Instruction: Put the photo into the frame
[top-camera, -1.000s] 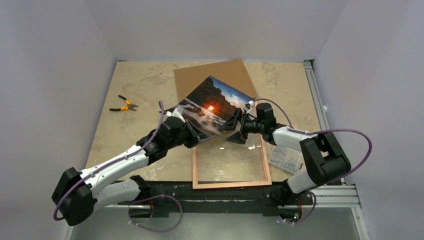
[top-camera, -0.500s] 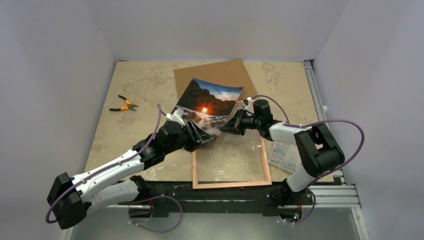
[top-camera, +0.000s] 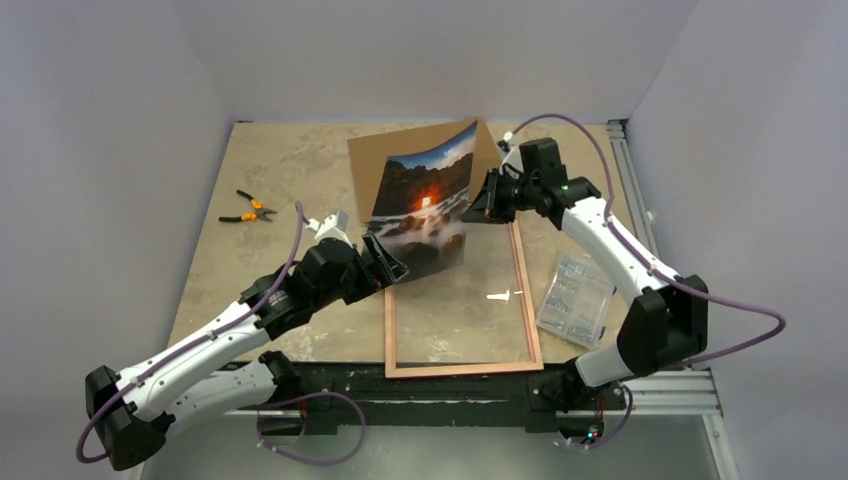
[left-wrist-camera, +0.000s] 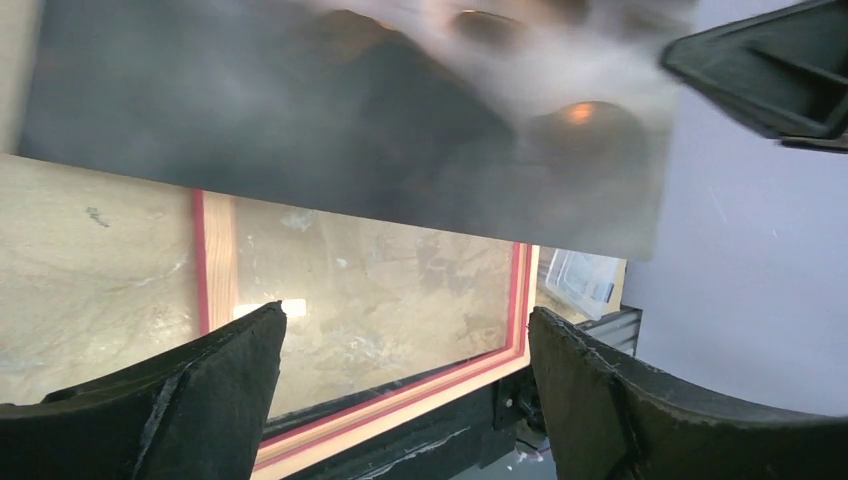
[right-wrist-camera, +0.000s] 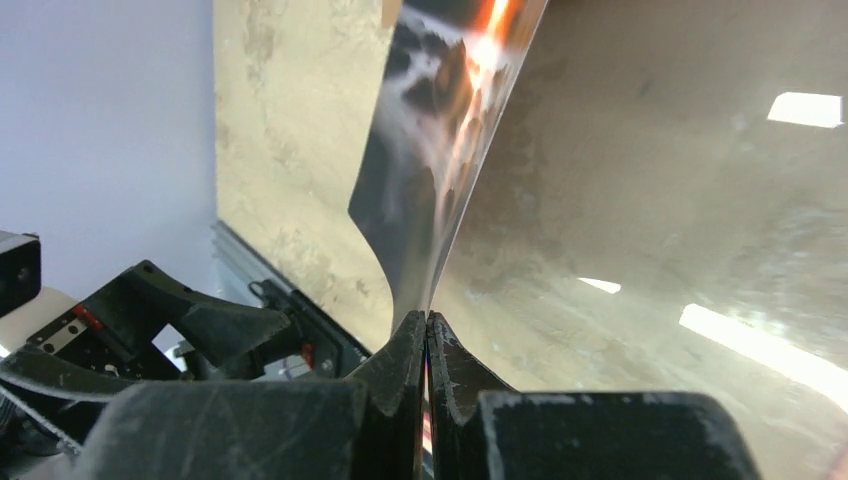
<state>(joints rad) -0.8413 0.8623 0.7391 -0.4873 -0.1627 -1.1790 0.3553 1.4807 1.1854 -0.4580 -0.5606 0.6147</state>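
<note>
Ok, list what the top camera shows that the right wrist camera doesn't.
Only the top view: the pliers, the brown board lying on the table, and the clear box by the right arm. Only the right wrist view: close up, the fingers pinched shut on the photo's edge, the sheet seen edge-on and bowed. Both: the photo held aslant by the right gripper, and the tan table.

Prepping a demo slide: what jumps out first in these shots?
The photo, a sunset print, hangs aslant over mid-table, pinched at its right edge by the shut right gripper. By its lower left corner the left gripper is open, gripping nothing, over the pink frame lying flat.
</note>
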